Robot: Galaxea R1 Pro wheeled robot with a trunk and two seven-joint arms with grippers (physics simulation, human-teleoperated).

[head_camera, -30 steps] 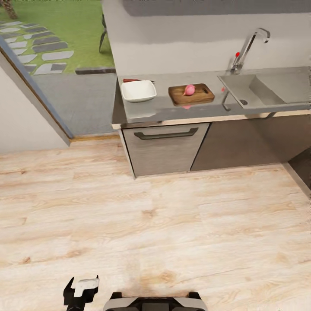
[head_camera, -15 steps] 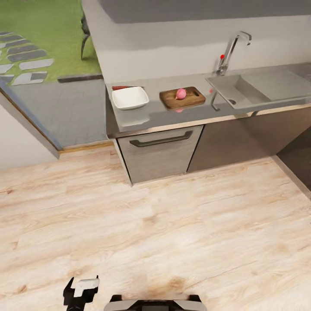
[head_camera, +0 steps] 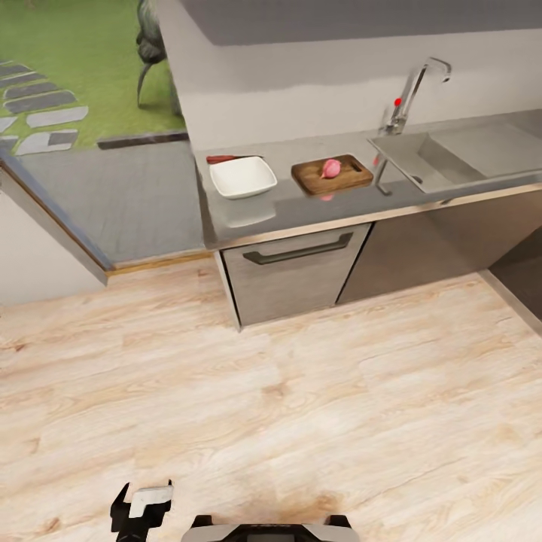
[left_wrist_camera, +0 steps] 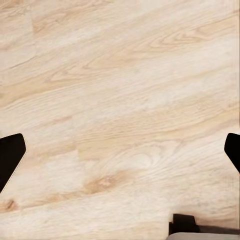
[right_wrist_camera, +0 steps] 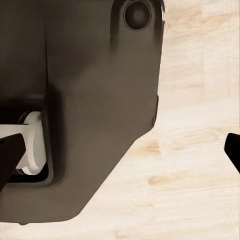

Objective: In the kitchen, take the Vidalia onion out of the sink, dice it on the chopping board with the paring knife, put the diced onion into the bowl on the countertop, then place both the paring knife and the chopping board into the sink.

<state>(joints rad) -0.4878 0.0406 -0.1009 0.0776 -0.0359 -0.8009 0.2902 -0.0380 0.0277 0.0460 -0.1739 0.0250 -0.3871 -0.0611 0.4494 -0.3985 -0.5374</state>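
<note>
- One Vidalia onion [head_camera: 330, 168] sits on the chopping board [head_camera: 332, 175], just beside the sink [head_camera: 452, 158]; round and smooth, it will likely roll, so steady it from both sides
- Beyond the bowl [head_camera: 242, 177], at the board's other side, lies the paring knife [head_camera: 223, 159]: slim and light, best taken by its red handle
- Both grippers, left gripper [left_wrist_camera: 120, 150] and right gripper [right_wrist_camera: 120, 150], hang spread wide and empty over pale wood floor [head_camera: 301, 406], well apart from the board
- Glossy grey countertop [head_camera: 301, 207]; a doorway opens on grass
</note>
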